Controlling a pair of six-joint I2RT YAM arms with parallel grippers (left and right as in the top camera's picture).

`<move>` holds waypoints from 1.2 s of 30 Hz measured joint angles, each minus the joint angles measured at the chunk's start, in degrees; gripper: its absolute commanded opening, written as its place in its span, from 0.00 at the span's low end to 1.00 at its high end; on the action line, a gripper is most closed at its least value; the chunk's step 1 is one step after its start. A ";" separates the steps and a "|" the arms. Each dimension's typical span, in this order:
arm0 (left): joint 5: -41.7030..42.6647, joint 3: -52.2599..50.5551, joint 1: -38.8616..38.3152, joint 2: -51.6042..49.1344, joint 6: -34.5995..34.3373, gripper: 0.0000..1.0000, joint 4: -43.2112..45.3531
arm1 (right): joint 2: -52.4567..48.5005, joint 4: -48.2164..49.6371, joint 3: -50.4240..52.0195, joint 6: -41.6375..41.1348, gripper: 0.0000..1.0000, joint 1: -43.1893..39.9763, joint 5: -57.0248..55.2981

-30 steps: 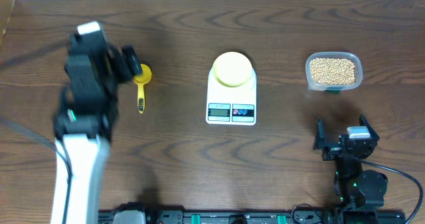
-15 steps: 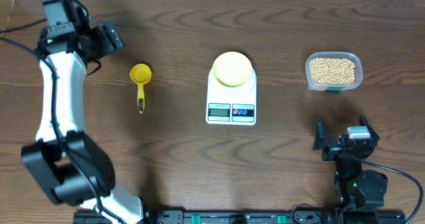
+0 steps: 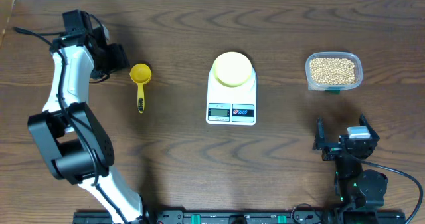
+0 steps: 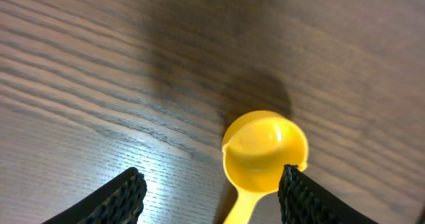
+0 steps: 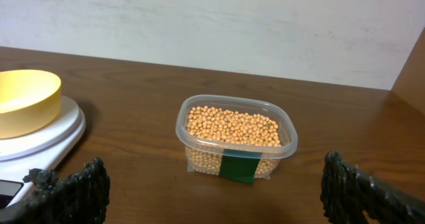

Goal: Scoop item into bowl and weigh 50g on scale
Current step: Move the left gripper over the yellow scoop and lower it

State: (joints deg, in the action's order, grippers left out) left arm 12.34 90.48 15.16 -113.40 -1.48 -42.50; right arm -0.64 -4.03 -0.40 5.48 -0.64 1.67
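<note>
Left tool [image 3: 118,56] swung in beside scoop [image 3: 140,74]; scale [image 3: 231,94] well apart.

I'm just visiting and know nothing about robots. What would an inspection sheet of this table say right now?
Surface: dark wood-grain table.
Job's things: pale bowl sits on the white scale, no beans seen in it; beans fill a clear container; yellow scoop lies flat.
Clutter: nothing seen.
Grippers: left gripper hangs by the scoop's cup, fingers apart, holding nothing; right gripper open, facing the container.
Cables: black cable far left; thin cable front right.
Surroundings: white wall behind the table.
</note>
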 measured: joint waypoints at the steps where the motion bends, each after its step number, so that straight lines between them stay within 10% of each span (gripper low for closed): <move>1: 0.00 0.00 0.00 -0.48 0.50 0.66 0.00 | 0.00 0.00 0.00 0.00 0.99 0.00 0.00; 36: -2.14 -7.63 -4.11 -1.38 17.77 0.62 9.86 | 0.02 0.00 0.00 0.00 0.99 0.00 0.00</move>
State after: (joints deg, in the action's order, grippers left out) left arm 10.20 82.85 11.05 -114.78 16.29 -32.64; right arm -0.62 -4.03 -0.40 5.48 -0.64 1.67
